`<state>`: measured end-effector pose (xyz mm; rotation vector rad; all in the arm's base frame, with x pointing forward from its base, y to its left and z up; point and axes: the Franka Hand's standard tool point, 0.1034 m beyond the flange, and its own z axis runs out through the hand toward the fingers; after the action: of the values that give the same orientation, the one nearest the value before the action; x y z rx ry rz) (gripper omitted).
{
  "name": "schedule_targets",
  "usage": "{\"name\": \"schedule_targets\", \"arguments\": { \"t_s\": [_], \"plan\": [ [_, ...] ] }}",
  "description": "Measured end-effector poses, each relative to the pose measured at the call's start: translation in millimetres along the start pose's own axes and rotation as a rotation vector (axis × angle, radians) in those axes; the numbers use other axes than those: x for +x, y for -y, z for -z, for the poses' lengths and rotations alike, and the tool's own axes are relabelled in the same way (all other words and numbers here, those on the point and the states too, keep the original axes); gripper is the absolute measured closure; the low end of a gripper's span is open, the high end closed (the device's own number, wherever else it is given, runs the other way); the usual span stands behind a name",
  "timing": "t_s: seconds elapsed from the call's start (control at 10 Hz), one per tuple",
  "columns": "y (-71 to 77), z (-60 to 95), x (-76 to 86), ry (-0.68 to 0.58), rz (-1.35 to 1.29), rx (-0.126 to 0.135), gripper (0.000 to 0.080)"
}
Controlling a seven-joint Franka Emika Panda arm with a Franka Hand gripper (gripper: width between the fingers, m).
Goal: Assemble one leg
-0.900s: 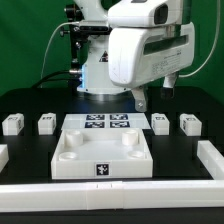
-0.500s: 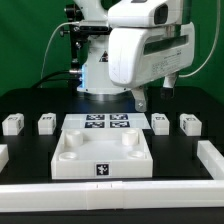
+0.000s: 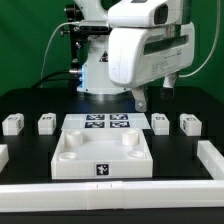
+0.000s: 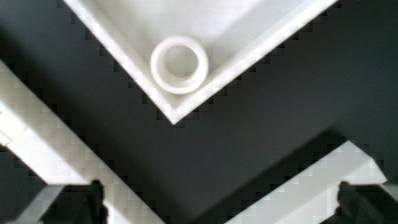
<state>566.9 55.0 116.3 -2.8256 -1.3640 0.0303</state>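
Observation:
Several small white legs stand in a row on the black table: two at the exterior view's left [image 3: 12,124] [image 3: 46,123] and two at its right [image 3: 161,123] [image 3: 189,124]. The large white square tray-like part [image 3: 100,152] lies in the middle, with round corner sockets. My gripper [image 3: 140,99] hangs high above the table by that part's front right corner, touching nothing. In the wrist view my gripper [image 4: 214,205] is open and empty, its dark fingertips [image 4: 63,205] far apart. One corner of the tray-like part with a round socket [image 4: 178,62] shows there. No leg shows in the wrist view.
The marker board [image 3: 108,123] lies behind the tray-like part. White border rails run along the table's front [image 3: 110,190] and the exterior view's right side [image 3: 210,155]. The robot base [image 3: 100,70] stands at the back.

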Motion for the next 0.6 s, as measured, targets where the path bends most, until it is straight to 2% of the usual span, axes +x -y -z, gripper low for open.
{"name": "schedule_targets", "arguments": {
  "t_s": [0.3,0.6],
  "plan": [
    [0.9,-0.4,-1.0,0.000,0.006,-0.001,0.0150],
    [15.2,-8.9,-26.7,0.020,0.097,0.016,0.0150]
  ]
}}
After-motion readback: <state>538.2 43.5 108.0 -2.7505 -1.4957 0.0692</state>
